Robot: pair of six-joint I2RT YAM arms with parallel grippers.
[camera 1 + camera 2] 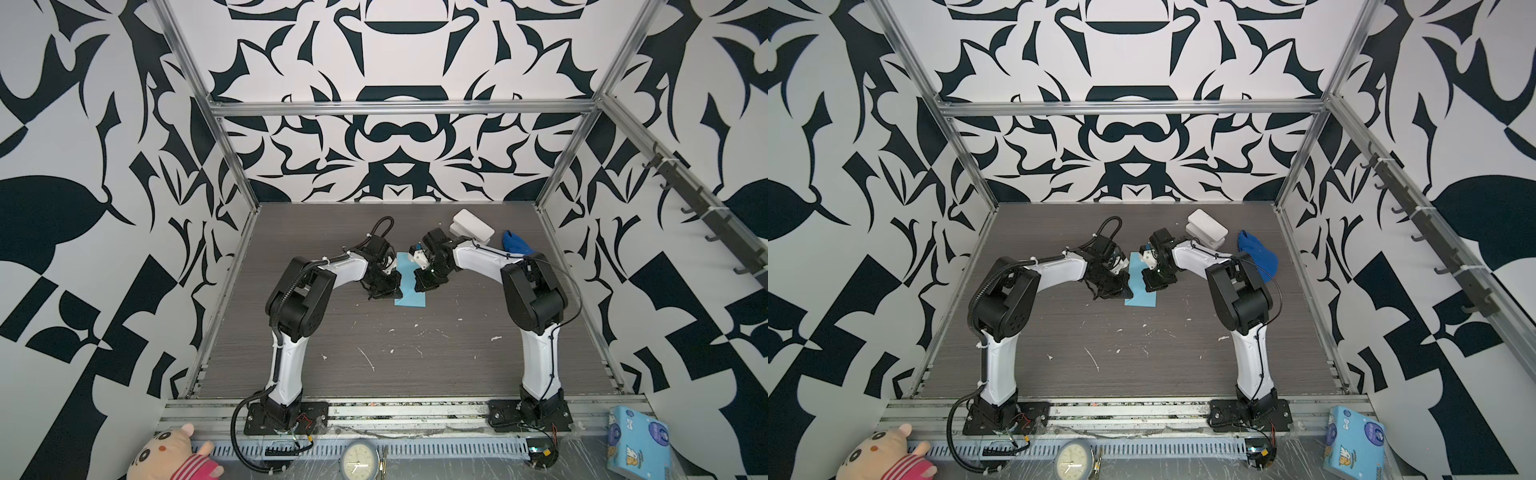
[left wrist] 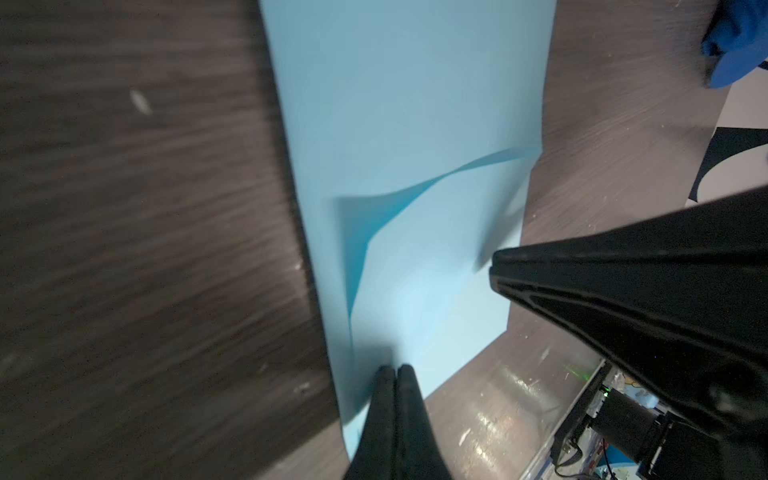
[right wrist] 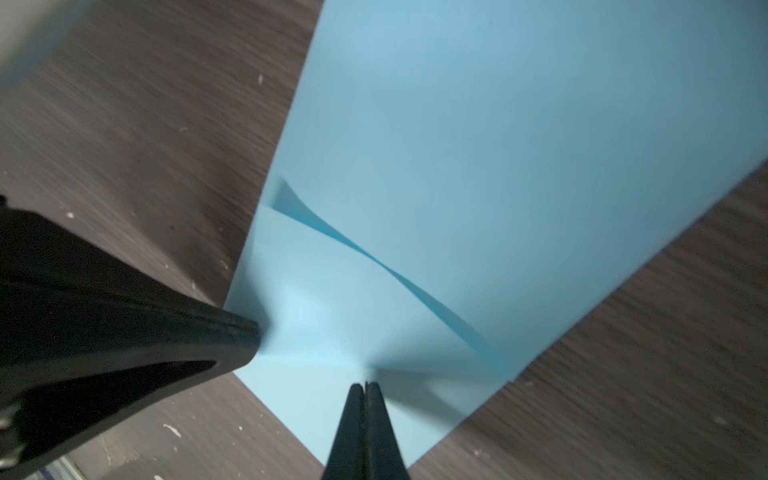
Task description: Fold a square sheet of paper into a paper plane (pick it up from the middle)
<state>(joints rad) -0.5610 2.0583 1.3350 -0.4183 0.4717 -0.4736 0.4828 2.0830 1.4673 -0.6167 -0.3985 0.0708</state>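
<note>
The square sheet of paper (image 1: 410, 296) (image 1: 1140, 298) is light blue and lies mid-table as a narrow folded rectangle. One corner flap is turned over and stands slightly raised (image 2: 374, 224) (image 3: 374, 266). My left gripper (image 1: 397, 286) (image 2: 395, 368) is shut, with its tips resting on the paper's left side. My right gripper (image 1: 417, 277) (image 3: 365, 384) is also shut, tips down on the flap from the right. Each wrist view shows the other gripper's black fingers (image 2: 540, 282) (image 3: 187, 332) touching the sheet. No paper plane is in view.
A stack of white boxes (image 1: 471, 230) and a royal-blue cloth lump (image 1: 517, 245) sit behind the right arm. In front of the table are a printed light-blue box (image 1: 638, 440), a plush toy (image 1: 174, 453) and a clock (image 1: 359, 459). The table (image 1: 415, 357) has metal frame rails along its edges.
</note>
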